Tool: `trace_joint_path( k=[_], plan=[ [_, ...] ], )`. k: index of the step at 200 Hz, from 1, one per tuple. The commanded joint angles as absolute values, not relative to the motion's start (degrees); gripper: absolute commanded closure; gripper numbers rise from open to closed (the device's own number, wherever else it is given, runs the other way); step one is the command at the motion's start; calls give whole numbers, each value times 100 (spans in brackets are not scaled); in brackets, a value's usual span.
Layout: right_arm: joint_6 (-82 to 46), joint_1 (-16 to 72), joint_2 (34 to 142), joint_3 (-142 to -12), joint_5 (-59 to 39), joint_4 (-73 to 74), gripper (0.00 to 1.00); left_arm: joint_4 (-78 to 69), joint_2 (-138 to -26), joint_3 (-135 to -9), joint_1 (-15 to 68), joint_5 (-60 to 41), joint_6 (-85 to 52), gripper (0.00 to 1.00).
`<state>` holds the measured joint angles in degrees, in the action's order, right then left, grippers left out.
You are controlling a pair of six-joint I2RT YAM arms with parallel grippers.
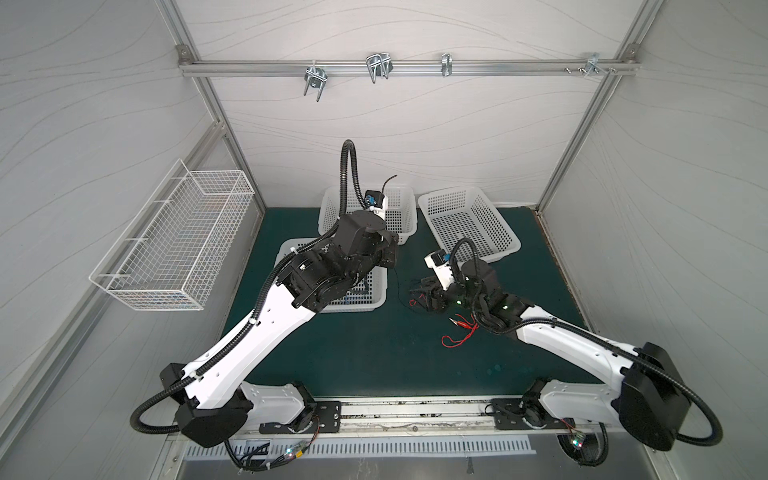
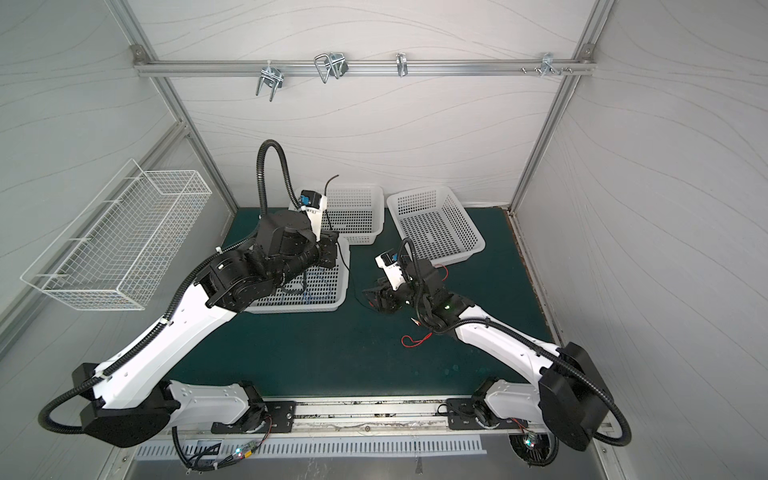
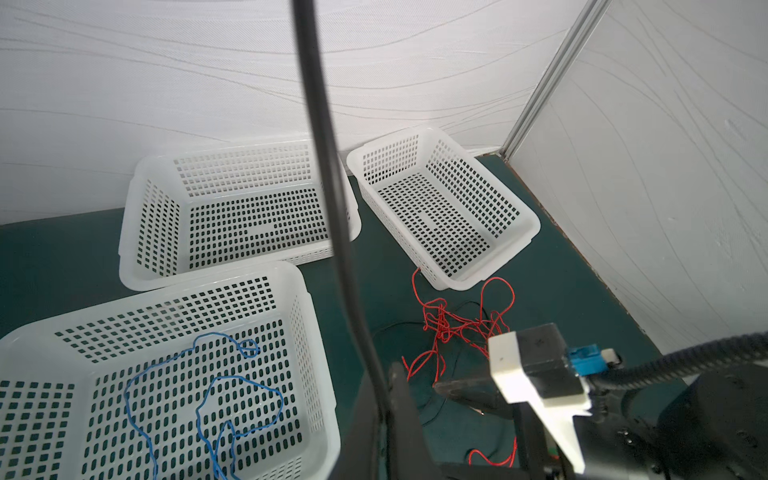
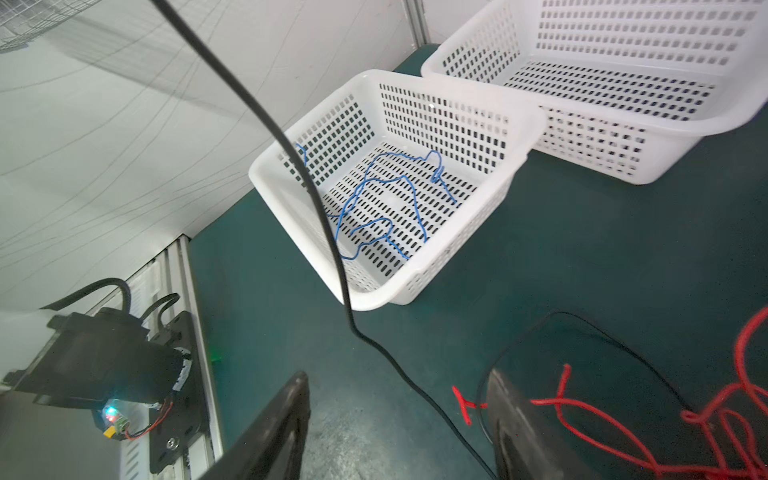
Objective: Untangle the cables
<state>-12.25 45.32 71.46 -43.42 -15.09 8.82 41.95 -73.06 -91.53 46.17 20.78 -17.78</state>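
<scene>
A thin blue cable (image 4: 417,203) lies in a white, slot-perforated plastic basket (image 4: 453,92). At its three o'clock, a thin red cable (image 3: 440,322) and a thin black cable (image 4: 332,245) cross the dark-green mat (image 1: 374,353).

The green mat (image 1: 357,357) holds three white baskets (image 3: 534,228), a messy red cable (image 3: 440,320) beside the basket on the right, and a thin black cable (image 4: 415,385) that seems to lie only partly on it.

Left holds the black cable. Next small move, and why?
Probably raise the left end effector a little: it is shut on the thin black cable, whose lower run lies among the tangled red cable on the green mat, and the right end effector stands open.
</scene>
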Motion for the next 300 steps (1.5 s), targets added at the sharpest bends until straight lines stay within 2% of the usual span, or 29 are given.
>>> trace_joint_path(
  k=[1,43,70,99,129,196,229,260,283,300],
  plan=[
    [-1429,4743,7419,-4254,-1490,1545,32,4043,-7351,-9450,4610,2101,-1881,100],
    [-1707,4860,8074,-4330,-1380,2185,36,4087,-7285,-9448,4608,2192,-1881,100],
    [-1740,4937,8383,-4546,-1520,2197,45,4053,-7193,-9362,4606,2243,-1881,100],
    [-1786,4997,8505,-4680,-1648,2119,76,4019,-7050,-9174,4599,2398,-1881,100],
    [-1804,4999,8221,-4792,-1386,1620,100,4070,-6888,-8887,4457,2487,-1975,100],
    [-1393,4992,7141,-5884,-663,-210,100,4263,-6731,-7913,4061,2601,-2337,100],
    [-1127,4861,7030,-6524,-31,-923,100,3929,-6740,-7450,4061,2306,-2373,100],
    [-1146,4364,7044,-6799,65,-1111,100,3674,-6762,-7207,4059,2006,-2390,100],
    [-1208,3890,7047,-6918,49,-1112,100,3443,-6747,-7050,4060,1733,-2382,84],
    [-1207,3576,7057,-7071,0,-1133,100,3314,-6727,-6947,4058,1597,-2382,66]
  ],
)
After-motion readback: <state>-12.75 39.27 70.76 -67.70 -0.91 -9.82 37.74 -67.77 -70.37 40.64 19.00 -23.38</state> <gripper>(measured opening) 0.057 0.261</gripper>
